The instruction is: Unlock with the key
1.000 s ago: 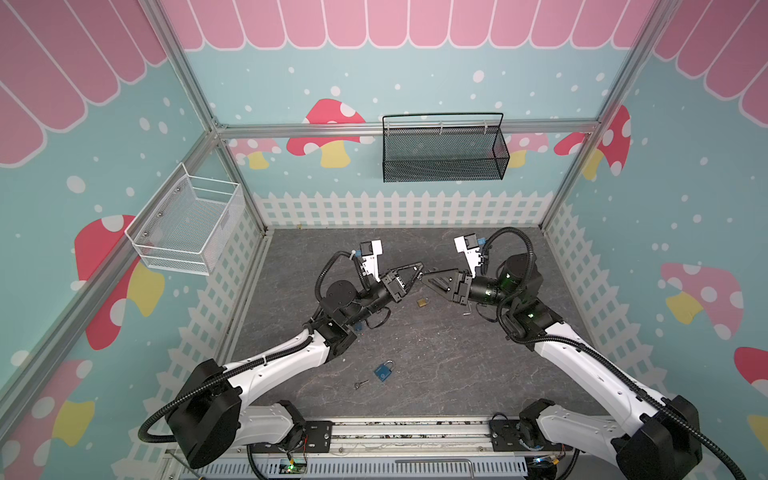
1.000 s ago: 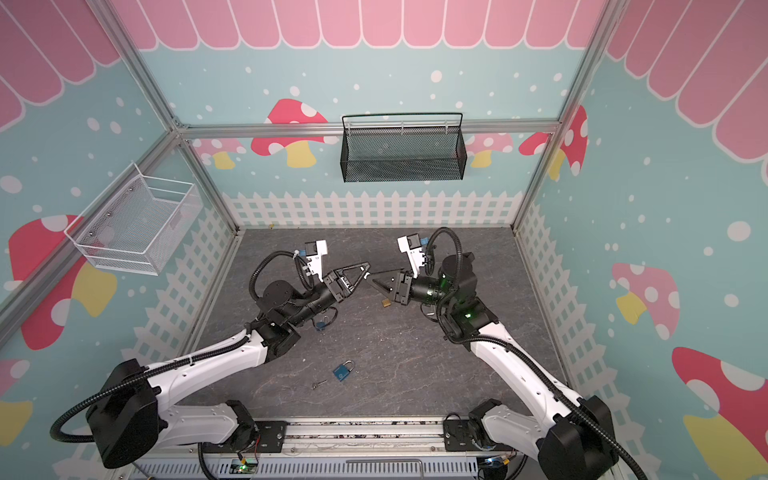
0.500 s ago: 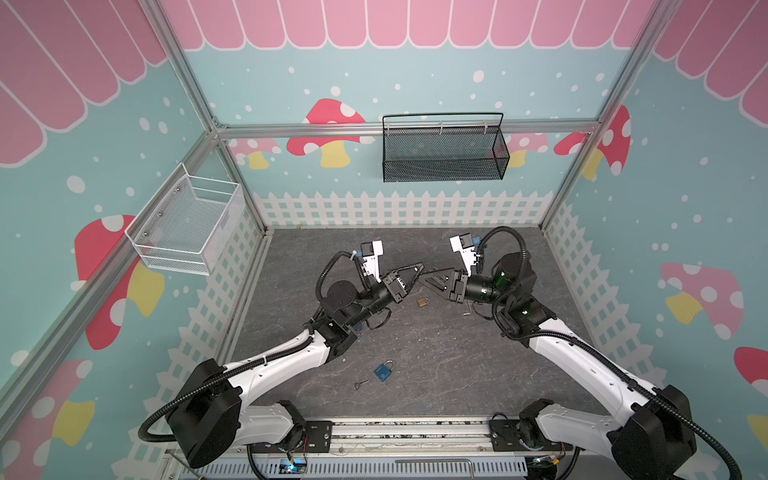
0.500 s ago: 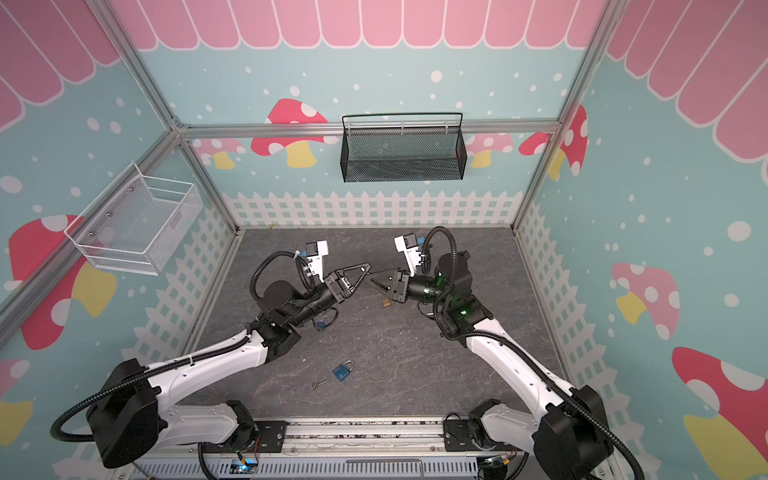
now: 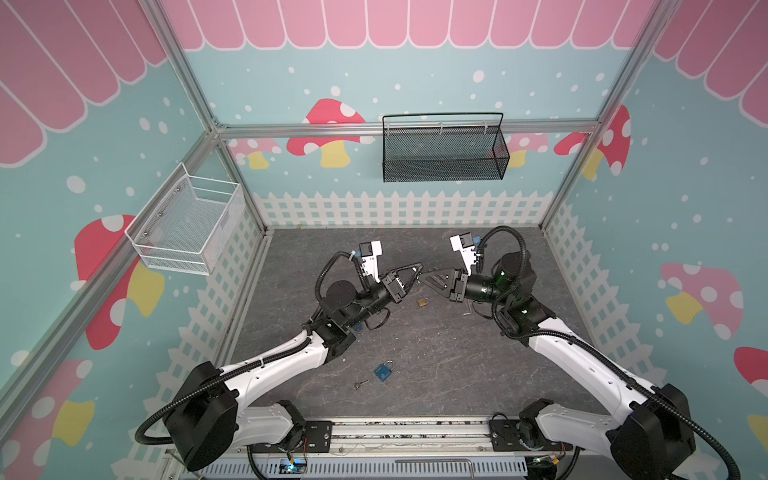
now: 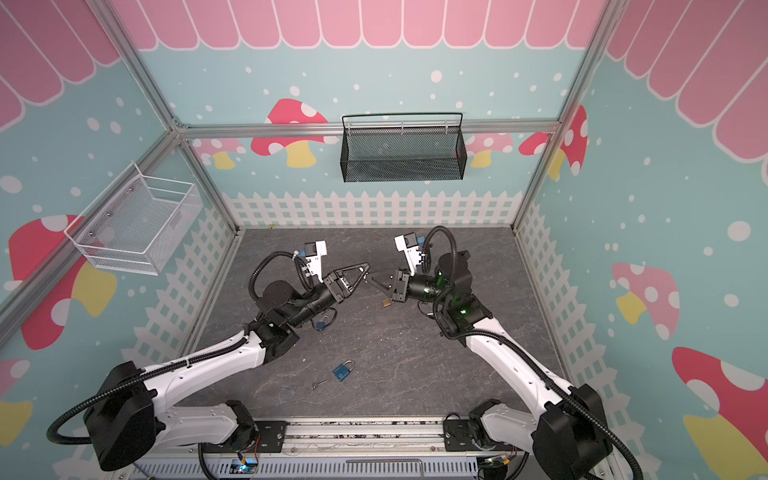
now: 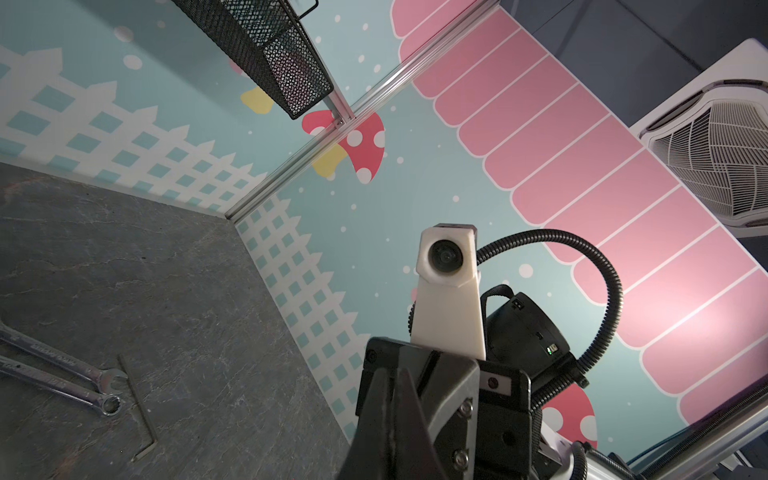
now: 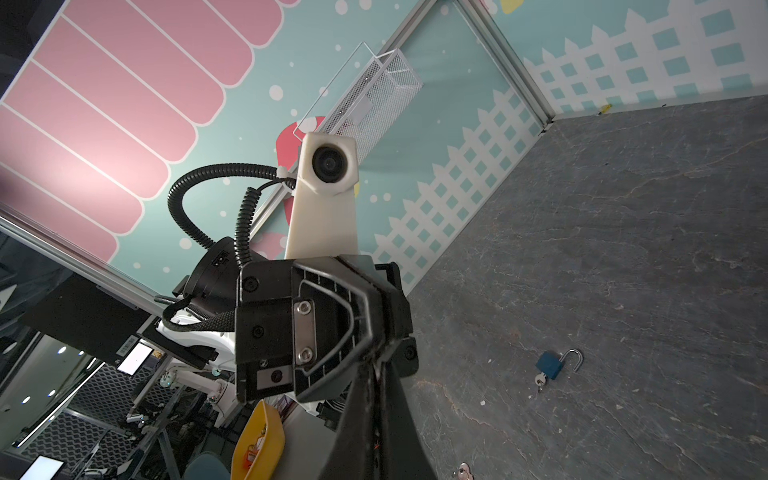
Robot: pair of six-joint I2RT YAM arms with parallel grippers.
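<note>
Both arms are held over the middle of the grey floor (image 5: pixel 436 353), and the left gripper (image 5: pixel 418 268) and right gripper (image 5: pixel 428 277) are pointed at each other with their tips almost met. Each pincer is seen closed, its fingers pressed together. Whether anything is pinched where the tips meet cannot be told, as the spot is too small. A brass padlock (image 5: pixel 422 302) is laid on the floor just below the tips. Nearer the front a blue padlock (image 5: pixel 384 370) is found, with a loose key (image 5: pixel 361 384) just to its left and not touching it. In the right wrist view an open blue padlock (image 8: pixel 550 365) is shown on the floor, its shackle swung out and a second key (image 8: pixel 539 380) set at its base. Two wrenches (image 7: pixel 58 374) and a hex key (image 7: pixel 139 401) are seen near one another on the floor in the left wrist view.
</note>
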